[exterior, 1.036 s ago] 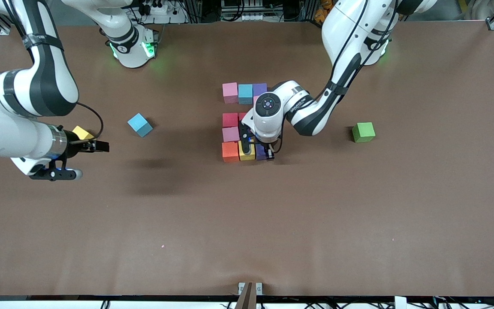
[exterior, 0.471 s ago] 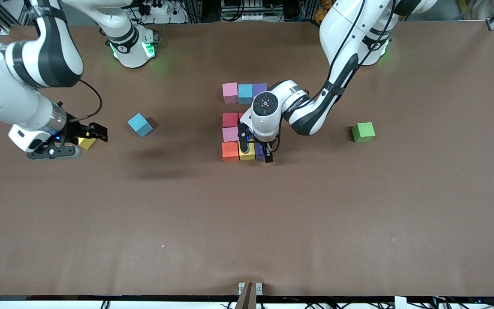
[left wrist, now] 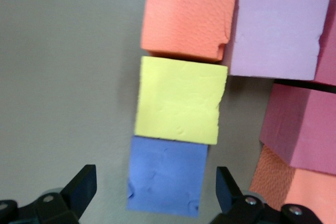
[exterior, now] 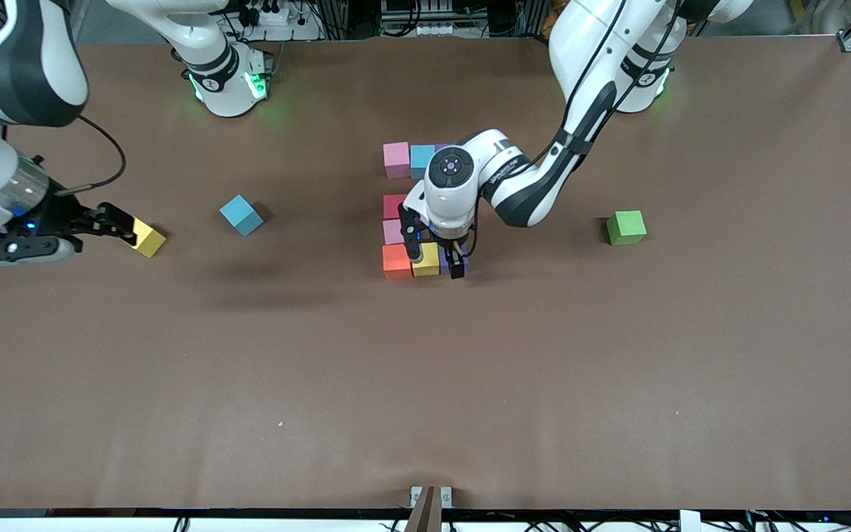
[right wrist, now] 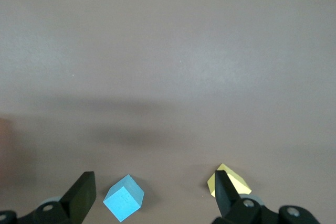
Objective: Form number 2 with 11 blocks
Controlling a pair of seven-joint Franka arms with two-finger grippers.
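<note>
With jaws spread astride the purple block (left wrist: 167, 176) ending the number 2 (exterior: 394, 230) mid-table, lift the left gripper (exterior: 435, 258) straight up, clear of neighbours; mind the right gripper (exterior: 117, 227), jaws likewise spread, beside the yellow cube (exterior: 148, 239) near the table's right-arm end; count at least eight blocks placed, three loose: that one, one blue cube (exterior: 241, 215), one green cube (exterior: 626, 227).
</note>
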